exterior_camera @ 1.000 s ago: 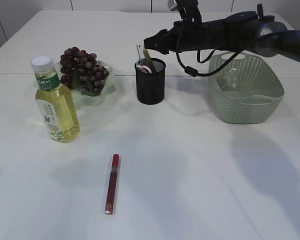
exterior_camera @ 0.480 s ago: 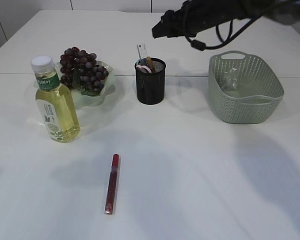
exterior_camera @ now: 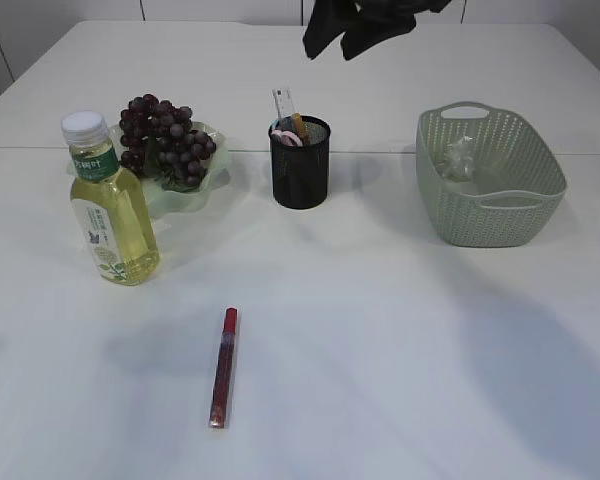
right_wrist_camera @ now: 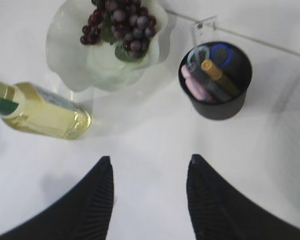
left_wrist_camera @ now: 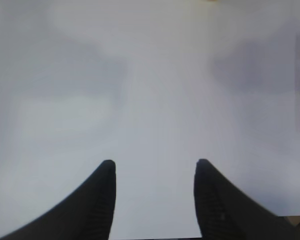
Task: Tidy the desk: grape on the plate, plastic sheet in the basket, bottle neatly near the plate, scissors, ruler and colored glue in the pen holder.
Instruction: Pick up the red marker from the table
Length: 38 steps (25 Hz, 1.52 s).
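I'm up high over the white table [exterior_camera: 400,340] with my right gripper [right_wrist_camera: 149,167], jaws spread and empty, looking down on the scene. My left gripper [left_wrist_camera: 155,170] hangs over bare tabletop, jaws apart too, nothing between them. Far right sits the green basket [exterior_camera: 500,215] with the crumpled plastic sheet [exterior_camera: 458,158] inside. On the left, the bottle [exterior_camera: 108,205] of yellow liquid stands upright just in front of the plate [exterior_camera: 185,195], and the grape [exterior_camera: 165,135] bunch rests on that plate. Centre back, the black pen holder [exterior_camera: 300,170] holds the ruler [exterior_camera: 283,103] and the scissors [right_wrist_camera: 215,52], handles up. One red colored glue [exterior_camera: 223,367] stick lies flat on the table near the front, well apart from the holder.
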Motion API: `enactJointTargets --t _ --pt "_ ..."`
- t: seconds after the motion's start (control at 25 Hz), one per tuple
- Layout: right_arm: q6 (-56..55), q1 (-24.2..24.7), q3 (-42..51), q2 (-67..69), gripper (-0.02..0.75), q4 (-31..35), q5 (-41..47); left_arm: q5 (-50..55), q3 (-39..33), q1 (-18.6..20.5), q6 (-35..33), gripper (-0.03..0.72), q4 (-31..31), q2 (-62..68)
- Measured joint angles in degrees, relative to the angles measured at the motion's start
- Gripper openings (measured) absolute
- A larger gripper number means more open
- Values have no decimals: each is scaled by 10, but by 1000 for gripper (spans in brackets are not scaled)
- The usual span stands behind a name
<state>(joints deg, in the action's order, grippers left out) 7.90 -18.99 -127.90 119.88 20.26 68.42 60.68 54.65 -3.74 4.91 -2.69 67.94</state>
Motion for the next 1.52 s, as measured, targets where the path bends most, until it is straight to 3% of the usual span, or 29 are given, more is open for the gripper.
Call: enactJointTargets --t 0.32,0.6,1.08,1.52 --pt "-165 -110 0 0 384 -112 31 1 0 0 0 372 0 0" --pt "-272 -176 -1 50 384 -123 31 1 0 0 0 372 0 0" --pt "-346 -191 -1 178 384 -101 30 1 0 0 0 372 0 0" --pt "-369 -207 43 206 384 -101 26 -1 0 0 0 372 0 0"
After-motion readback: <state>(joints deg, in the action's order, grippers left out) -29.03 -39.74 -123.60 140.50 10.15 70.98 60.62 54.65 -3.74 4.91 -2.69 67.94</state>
